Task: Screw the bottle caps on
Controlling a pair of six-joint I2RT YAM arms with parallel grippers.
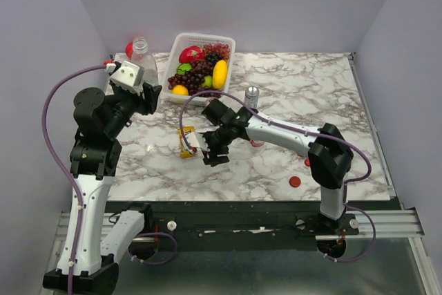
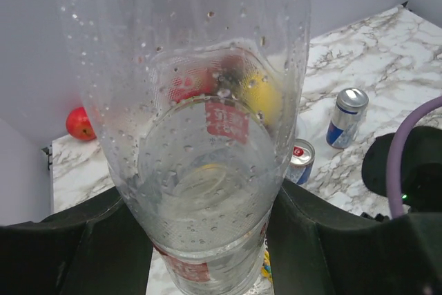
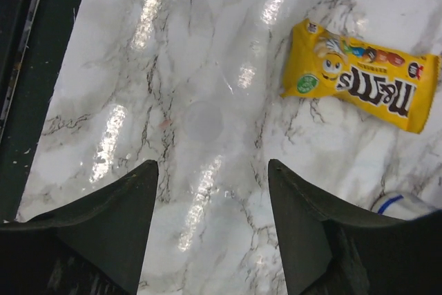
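- While my left gripper [image 2: 205, 205] is clamped on the tall clear bottle [image 2: 193, 67], one dark finger pressing each side of it, the left wrist view is almost filled by the bottle's wall, which is speckled with droplets.
- From the top camera I see that bottle held at the far left of the marble table [image 1: 311, 81], just beside the fruit basket [image 1: 200, 34], with the red apple [image 2: 80, 124] behind it near the back wall.
- My right gripper [image 3: 212, 164] hangs over the middle of the table with its jaws apart and nothing between them.
- A whitish cap [image 3: 204, 121] lies flat on the marble just ahead of the gap between those jaws, faint against the pattern and not touched by either finger.
- A yellow candy packet [image 3: 359, 77] lies to one side of that cap, apart from it.
- Two red caps [image 1: 295, 182] sit loose near the front right edge, well apart from both grippers.
- The soda can [image 1: 253, 96] stands upright right of the basket.
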